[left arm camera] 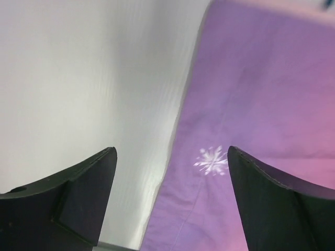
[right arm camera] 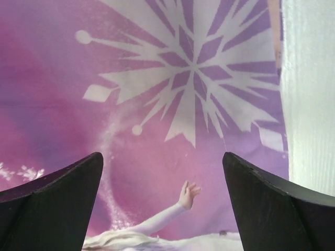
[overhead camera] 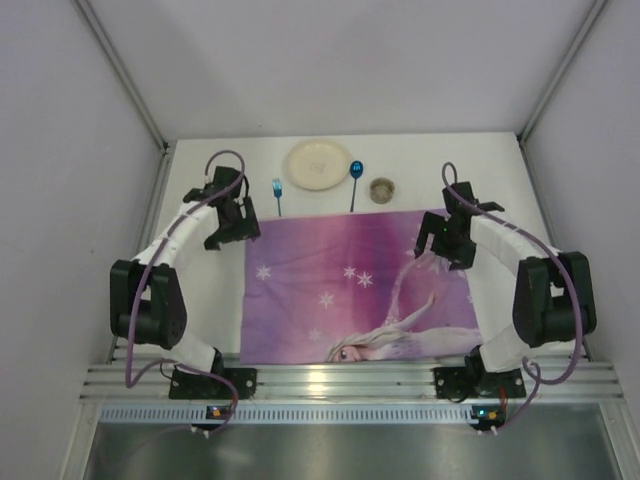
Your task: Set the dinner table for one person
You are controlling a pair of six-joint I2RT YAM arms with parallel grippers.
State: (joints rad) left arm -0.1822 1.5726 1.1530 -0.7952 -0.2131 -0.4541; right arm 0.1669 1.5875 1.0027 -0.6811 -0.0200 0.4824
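As seen from above, bench (overhead camera: 420,160): white, spanning the enclosure floor beyond the arm bases.
Placemat (overhead camera: 360,290): purple, flat at the bench's near centre.
Far row: fork (overhead camera: 278,195), plate (overhead camera: 318,163), spoon (overhead camera: 355,180), cup (overhead camera: 382,190).
Left tool (left arm camera: 171,151): jaws spread wide, holding nothing, over the placemat's left edge.
Right tool (right arm camera: 162,157): likewise, near its right edge.

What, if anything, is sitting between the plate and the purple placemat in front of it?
Nothing visible. The plate sits on the dinner table just beyond the far edge of the placemat, with only a bare strip between them. The blue fork lies left of that path and the blue spoon right of it.
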